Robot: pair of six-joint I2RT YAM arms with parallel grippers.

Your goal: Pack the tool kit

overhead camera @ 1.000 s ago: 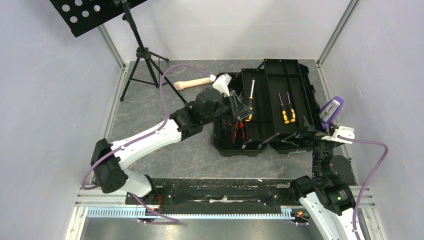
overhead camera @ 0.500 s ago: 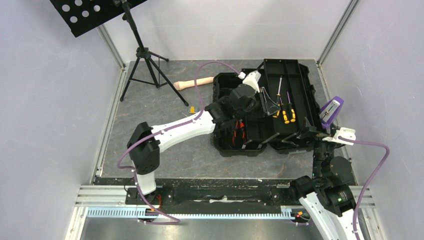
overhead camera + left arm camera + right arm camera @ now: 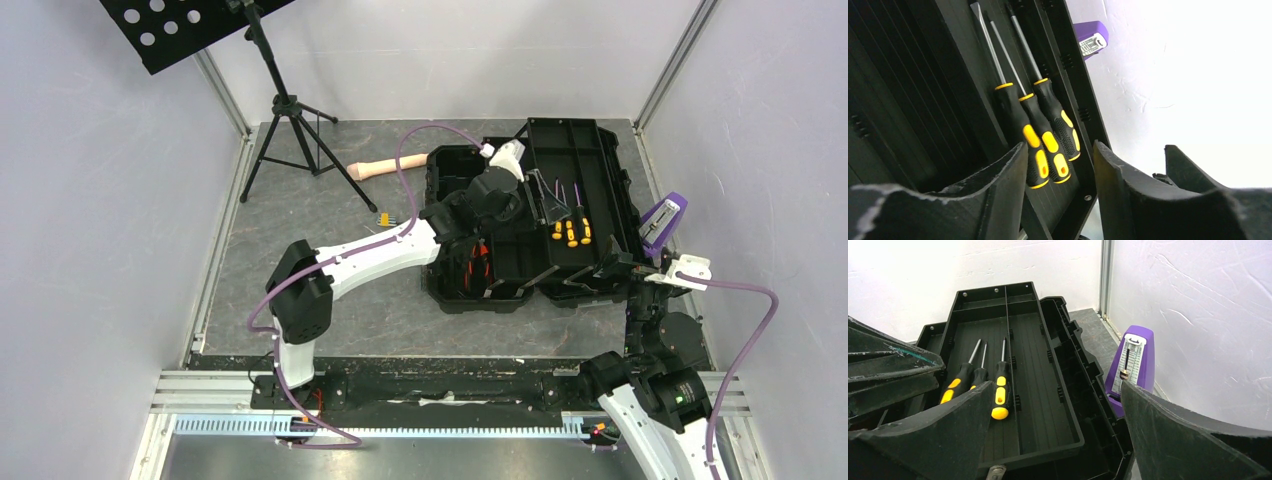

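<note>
The left tool (image 3: 543,197) has just released its load: its jaws stand partly apart and empty above the screwdrivers (image 3: 1048,135), now three side by side in the open toolbox (image 3: 600,160). The pliers (image 3: 478,262) lie inside too. The right tool (image 3: 622,268) waits wide open. Closing the toolbox probably remains.

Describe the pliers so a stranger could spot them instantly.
Find the big black toolbox open at the table's right. In its left half, at the near end, lie the pliers: orange handles, unlike the three yellow-handled screwdrivers in the right half.
</note>
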